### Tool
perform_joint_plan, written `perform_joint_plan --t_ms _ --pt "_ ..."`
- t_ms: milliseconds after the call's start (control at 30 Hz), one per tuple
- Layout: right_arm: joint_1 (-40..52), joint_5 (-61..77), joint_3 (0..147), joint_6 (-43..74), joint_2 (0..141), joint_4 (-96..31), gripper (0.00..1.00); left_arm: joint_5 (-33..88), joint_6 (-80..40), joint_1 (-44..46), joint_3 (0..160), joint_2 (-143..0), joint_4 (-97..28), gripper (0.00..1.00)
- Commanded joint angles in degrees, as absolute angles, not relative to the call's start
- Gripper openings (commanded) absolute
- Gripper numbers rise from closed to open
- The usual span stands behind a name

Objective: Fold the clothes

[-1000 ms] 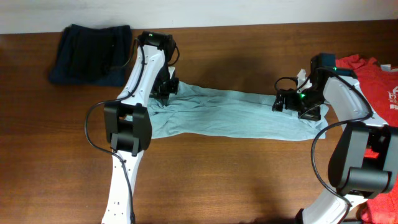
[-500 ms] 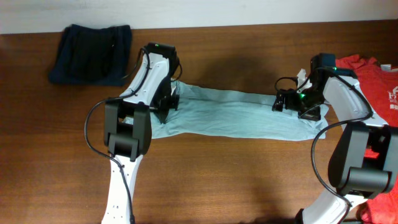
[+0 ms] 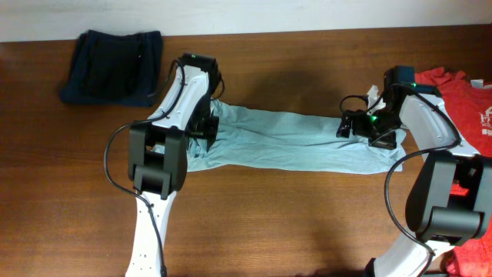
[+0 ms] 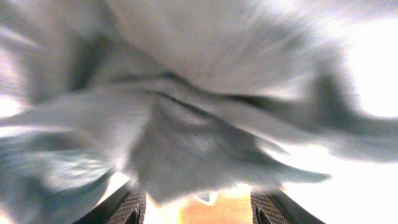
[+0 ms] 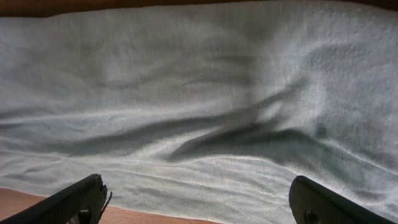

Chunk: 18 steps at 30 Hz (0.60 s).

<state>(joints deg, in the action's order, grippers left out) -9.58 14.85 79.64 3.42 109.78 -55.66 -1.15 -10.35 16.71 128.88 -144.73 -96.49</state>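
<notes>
The grey-blue shirt [image 3: 292, 142] lies mid-surface [image 3: 292, 223] as a long narrow band; I judge its sides are folded in and the crosswise folds are left. My left tool [image 3: 203, 126] sits at the shirt's left end, jaws parted, cloth bunched before it, nothing clearly held. My right tool [image 3: 348, 125] hangs spread wide and empty over the shirt's right end. The navy garment [image 3: 111, 65], far left of the shirt, looks folded; the red shirt [image 3: 469, 92], to its right, does not.

Overhead sharp, evenly lit, soft shadows beside arms [image 3: 173, 100] on dark bench [image 3: 269, 223]. Left wrist view heavily blurred, shirt [image 4: 205, 124] smeared, right edge blown out white. Right wrist view sharp, dim fold shadows, fingers [image 5: 68, 199] dark
</notes>
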Motion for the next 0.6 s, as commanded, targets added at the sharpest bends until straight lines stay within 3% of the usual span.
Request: perform_joint_plan --t_ms 0,33,133,200,300,567 --pt "-9.0 14.4 79.3 3.4 109.1 -55.7 0.99 -1.3 -10.7 16.4 137.6 -140.0 -96.7 0.60" --pt "-9.0 14.4 79.3 3.4 109.1 -55.7 0.98 -1.3 -10.9 16.3 140.5 -139.1 -96.7 0.73" --pt "-9.0 14.4 79.3 3.4 109.1 -55.7 0.98 -1.3 -10.9 15.7 142.9 -138.6 -96.7 0.76" --pt "-9.0 14.4 79.3 3.4 109.1 -55.7 0.99 -1.4 -10.9 14.8 141.9 -138.6 -96.7 0.70" --pt "-9.0 14.4 79.3 3.4 109.1 -55.7 0.99 -1.4 -10.9 13.0 139.4 -138.6 -96.5 0.53" --pt "-9.0 14.4 79.3 3.4 109.1 -55.7 0.99 -0.8 -11.2 10.2 130.2 -138.6 -88.5 0.42"
